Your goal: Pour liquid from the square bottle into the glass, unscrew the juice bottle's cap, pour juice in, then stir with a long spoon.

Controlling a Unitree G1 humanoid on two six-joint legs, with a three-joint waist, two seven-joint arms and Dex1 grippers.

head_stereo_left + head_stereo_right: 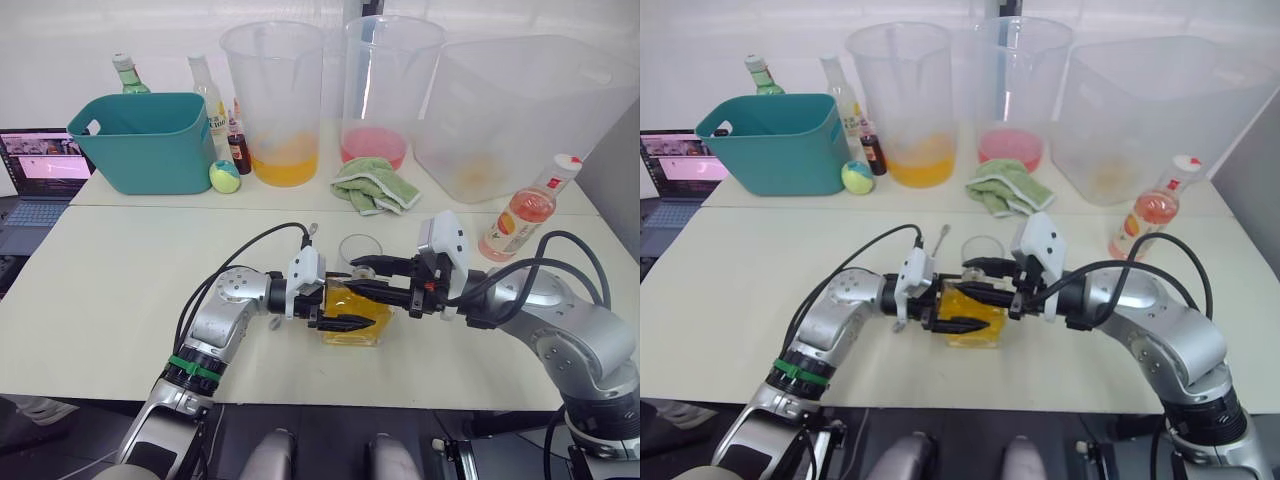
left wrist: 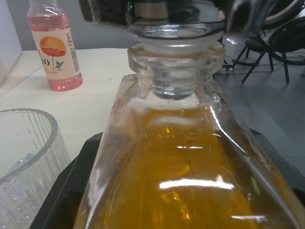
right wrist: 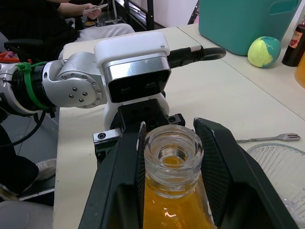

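The square bottle (image 1: 352,312) stands at table centre, the glass (image 1: 360,250) just at its 12 o'clock. The left gripper (image 1: 338,312) clamps its body, partly hiding it. The right gripper (image 3: 172,157) brackets the neck; contact seems likely, I cannot tell.

Bright, even light; soft shadows

The square bottle (image 3: 172,153) is seen as thick clear glass, really glossy, with bright highlights over the yellow liquid. The glass (image 2: 24,157) is clear too, but ribbed up its wall. Matt black plastic is shown on the right end effector (image 3: 174,162) fingers, with a smooth white plastic housing on the left end effector (image 1: 335,321). The table (image 1: 130,280) looks matt and pale. Soft green cloth (image 1: 375,185) is spotted behind.
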